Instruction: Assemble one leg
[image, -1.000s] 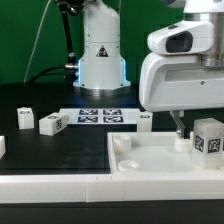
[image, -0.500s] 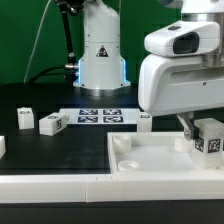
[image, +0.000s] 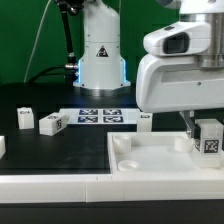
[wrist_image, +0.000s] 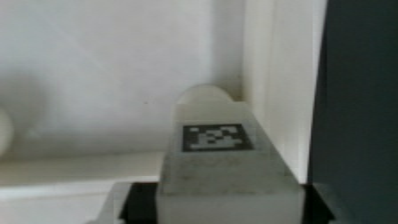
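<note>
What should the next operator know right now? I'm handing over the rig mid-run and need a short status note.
Gripper: shut on the leg, tag face showing in both views.
Leg position: held upright over the large white square piece, near its front corner at the exterior view's right; whether it is seated in a socket cannot be told.
Other loose legs lie on the black table beside the marker board, untouched.
Done: one leg picked up and brought to the square piece.
Left: seat and fasten this leg, then release.
</note>
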